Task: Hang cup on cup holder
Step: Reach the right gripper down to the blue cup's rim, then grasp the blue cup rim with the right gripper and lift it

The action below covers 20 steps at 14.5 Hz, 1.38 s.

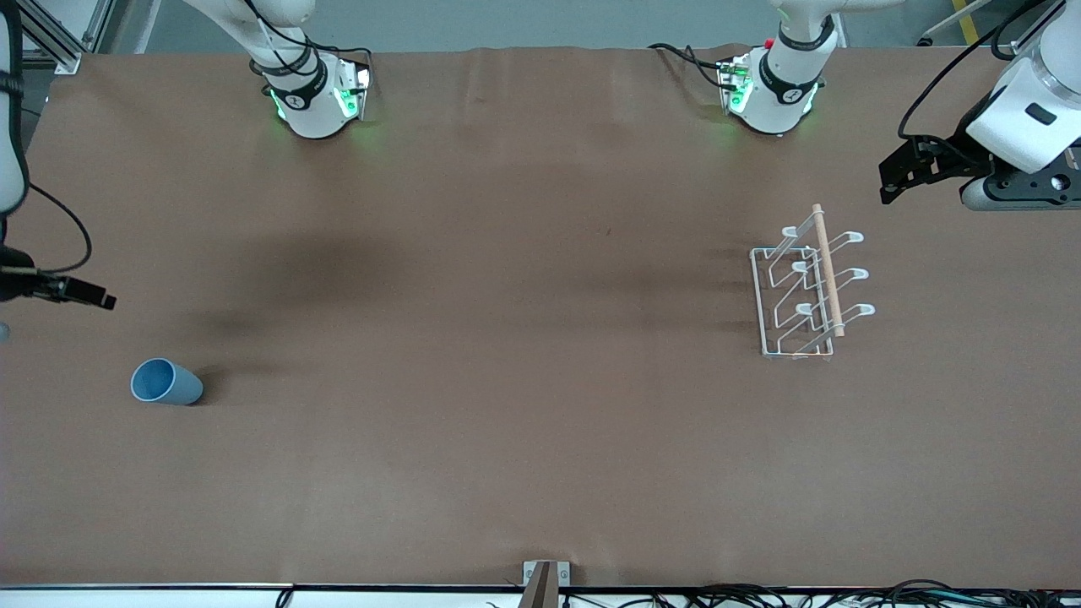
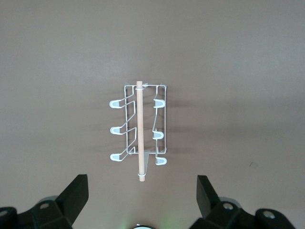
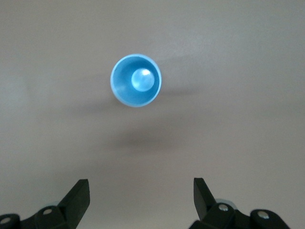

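The light-blue cup [image 1: 166, 382] stands mouth up on the brown table, toward the right arm's end and near the front camera. In the right wrist view the cup [image 3: 136, 80] shows from above, its blue inside empty. My right gripper [image 3: 141, 191] is open and empty, up in the air beside the cup; in the front view it [image 1: 80, 292] shows only partly at the edge. The white wire cup holder [image 1: 806, 291] with its wooden rod [image 1: 828, 270] stands toward the left arm's end. My left gripper [image 2: 142, 191] is open and empty, up in the air beside the holder [image 2: 138, 129]; the front view also shows this gripper [image 1: 897, 176].
Both robot bases [image 1: 317, 97] [image 1: 773, 89] stand at the table's edge farthest from the front camera. A small metal bracket [image 1: 545, 578] and cables sit at the edge nearest it. Bare brown table top lies between cup and holder.
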{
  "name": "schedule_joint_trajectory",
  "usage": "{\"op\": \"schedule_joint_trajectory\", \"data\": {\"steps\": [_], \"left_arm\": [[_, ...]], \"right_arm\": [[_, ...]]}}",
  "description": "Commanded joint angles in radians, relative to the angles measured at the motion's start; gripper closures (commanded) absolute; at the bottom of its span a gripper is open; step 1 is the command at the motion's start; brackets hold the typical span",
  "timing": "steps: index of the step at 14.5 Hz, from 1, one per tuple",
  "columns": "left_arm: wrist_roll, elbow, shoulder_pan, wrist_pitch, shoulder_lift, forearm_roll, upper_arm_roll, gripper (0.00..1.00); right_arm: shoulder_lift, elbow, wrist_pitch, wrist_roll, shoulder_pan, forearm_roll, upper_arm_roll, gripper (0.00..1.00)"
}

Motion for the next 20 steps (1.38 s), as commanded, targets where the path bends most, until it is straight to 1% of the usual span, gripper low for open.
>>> {"op": "schedule_joint_trajectory", "data": {"steps": [1,4,7,10,13,14,15,16,18,19,20], "left_arm": [[0.016,0.026,0.001,-0.021,0.01,0.006,-0.002,0.0],[0.016,0.026,0.002,-0.021,0.01,0.005,-0.002,0.0],[0.016,0.026,0.002,-0.021,0.01,0.005,-0.002,0.0],[0.016,0.024,0.002,-0.021,0.01,0.005,-0.002,0.0],[0.016,0.024,0.002,-0.021,0.01,0.005,-0.002,0.0],[0.016,0.024,0.002,-0.021,0.01,0.005,-0.002,0.0],[0.016,0.024,0.002,-0.021,0.01,0.005,-0.002,0.0],[0.016,0.024,0.004,-0.021,0.01,0.005,-0.002,0.0],[0.016,0.024,0.004,-0.021,0.01,0.005,-0.002,0.0],[0.016,0.024,0.002,-0.021,0.01,0.005,-0.002,0.0],[0.016,0.024,0.002,-0.021,0.01,0.005,-0.002,0.0]], "right_arm": [[0.095,0.034,0.096,-0.008,-0.012,0.017,0.014,0.05],[0.198,0.1,0.151,-0.009,-0.012,0.015,0.014,0.06],[0.247,0.116,0.168,-0.015,-0.012,0.017,0.014,0.06],[0.313,0.117,0.284,-0.046,-0.012,0.017,0.014,0.08],[0.336,0.117,0.297,-0.057,-0.015,0.017,0.014,0.14],[0.351,0.119,0.298,-0.057,-0.016,0.017,0.014,0.17],[0.362,0.119,0.298,-0.057,-0.015,0.015,0.014,0.25],[0.37,0.119,0.317,-0.057,-0.015,0.017,0.015,0.37],[0.373,0.117,0.349,-0.057,-0.013,0.017,0.017,0.78],[0.373,0.117,0.349,-0.055,-0.013,0.017,0.017,0.87],[0.373,0.117,0.351,-0.054,-0.013,0.017,0.017,0.91]]}}
